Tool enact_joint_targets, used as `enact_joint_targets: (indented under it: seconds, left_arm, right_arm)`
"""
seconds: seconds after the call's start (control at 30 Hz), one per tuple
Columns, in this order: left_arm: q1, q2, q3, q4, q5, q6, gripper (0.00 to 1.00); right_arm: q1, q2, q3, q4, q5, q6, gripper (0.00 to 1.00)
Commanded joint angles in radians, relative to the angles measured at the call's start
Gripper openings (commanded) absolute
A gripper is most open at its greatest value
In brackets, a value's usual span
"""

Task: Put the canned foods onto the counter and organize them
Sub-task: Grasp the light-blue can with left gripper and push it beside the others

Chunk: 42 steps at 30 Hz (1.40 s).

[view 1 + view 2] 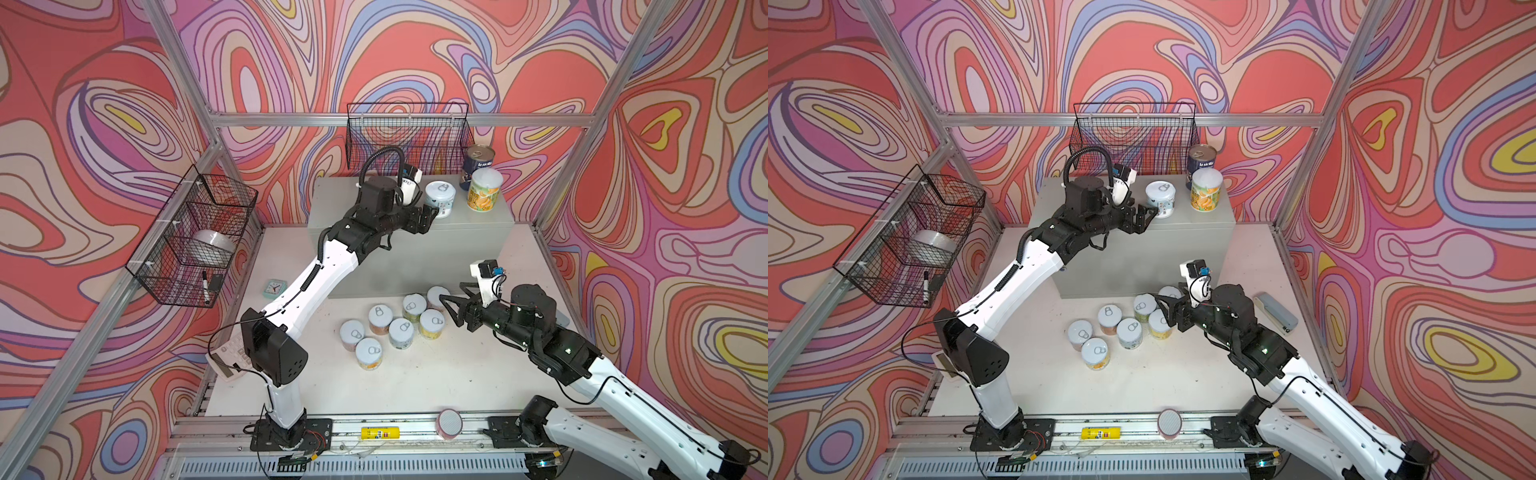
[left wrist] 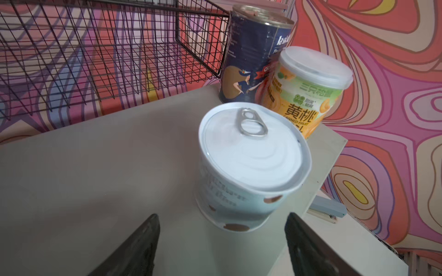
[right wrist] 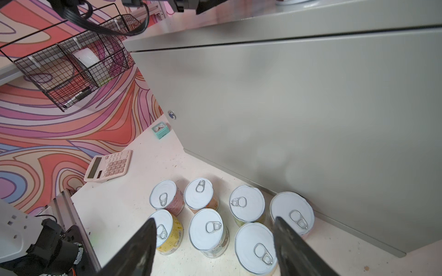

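Upper centre, left gripper (image 1: 430, 217) gapes beside a white-lidded can (image 1: 440, 198) near the front edge of the metal counter (image 1: 340, 199); right gripper (image 1: 451, 290), seemingly empty, spread above clustered cans (image 1: 401, 332).

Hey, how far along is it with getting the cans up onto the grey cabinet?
Done: three stand on the counter: the dark-blue can, the orange-fruit can and a teal can. In hand: nothing is gripped; the left claw is open and clear of the teal can. Left: seven cans on the white tabletop, with the right claw open over them.
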Motion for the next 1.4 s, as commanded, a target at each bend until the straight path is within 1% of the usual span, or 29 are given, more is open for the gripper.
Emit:
enact_joint_targets:
  seconds: [0.0, 0.1, 0.23, 0.4, 0.57, 0.63, 0.83, 1.17, 1.37]
  left_arm:
    - [-0.001, 0.058, 0.079, 0.003, -0.017, -0.012, 0.75]
    - [-0.001, 0.09, 0.109, 0.004, -0.017, -0.013, 0.72]
    - [-0.001, 0.114, 0.13, 0.011, -0.016, -0.014, 0.71]
    - [-0.001, 0.136, 0.13, 0.035, -0.016, -0.009, 0.71]
    - [-0.001, 0.159, 0.134, 0.052, -0.026, -0.021, 0.7]
    - [-0.001, 0.177, 0.154, 0.085, -0.023, -0.021, 0.7]
    - [-0.001, 0.251, 0.234, 0.08, -0.01, -0.038, 0.69]
    - [-0.001, 0.302, 0.248, 0.127, -0.02, -0.043, 0.67]
    - [-0.001, 0.355, 0.317, 0.125, -0.031, -0.06, 0.67]
  right_arm:
    - [0.004, -0.009, -0.008, 0.005, 0.034, 0.01, 0.76]
    - [0.004, 0.001, -0.008, -0.003, 0.05, 0.006, 0.76]
    - [0.003, 0.017, 0.005, -0.041, 0.082, -0.016, 0.76]
    - [0.004, 0.035, 0.002, -0.035, 0.082, -0.015, 0.77]
    - [0.003, 0.059, 0.032, -0.085, 0.127, -0.032, 0.79]
    - [0.003, 0.056, 0.034, -0.086, 0.136, -0.039, 0.8]
    - [0.003, 0.063, 0.05, -0.105, 0.135, -0.034, 0.8]
    - [0.003, 0.068, 0.052, -0.107, 0.136, -0.001, 0.81]
    - [0.004, 0.069, 0.067, -0.104, 0.145, 0.004, 0.81]
